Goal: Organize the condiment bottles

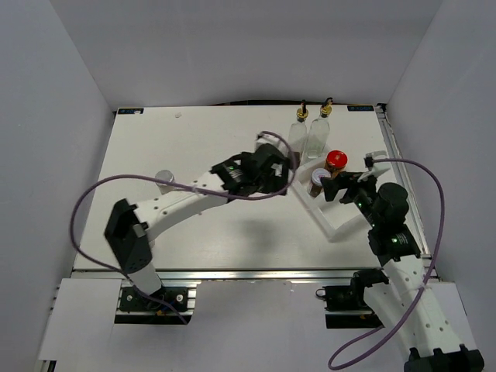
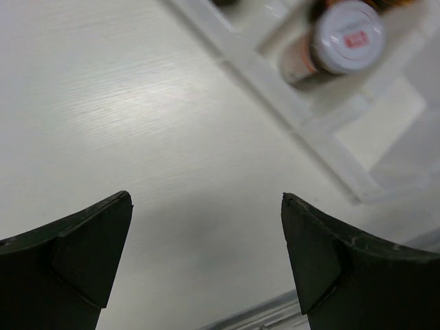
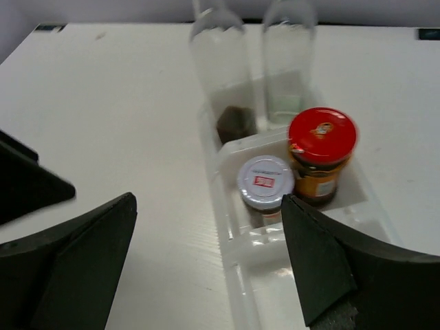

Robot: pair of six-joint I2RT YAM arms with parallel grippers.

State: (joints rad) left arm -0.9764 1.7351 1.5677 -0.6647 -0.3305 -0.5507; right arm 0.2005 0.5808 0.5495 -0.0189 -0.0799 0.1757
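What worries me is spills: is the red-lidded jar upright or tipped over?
Upright: the red-lidded jar stands in the tray, lid on top, beside the silver-lidded shaker.

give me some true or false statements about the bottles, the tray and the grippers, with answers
1. The red-lidded jar stands in the white tray next to a silver-lidded shaker. True.
2. The left gripper is clamped on a bottle. False: its jaws are open and empty over the table.
3. Both glass bottles lie on their sides. False: they stand upright at the tray's far end.
4. A second silver-lidded shaker sits outside the tray, beside the left arm. True.
5. The right gripper is open. True.
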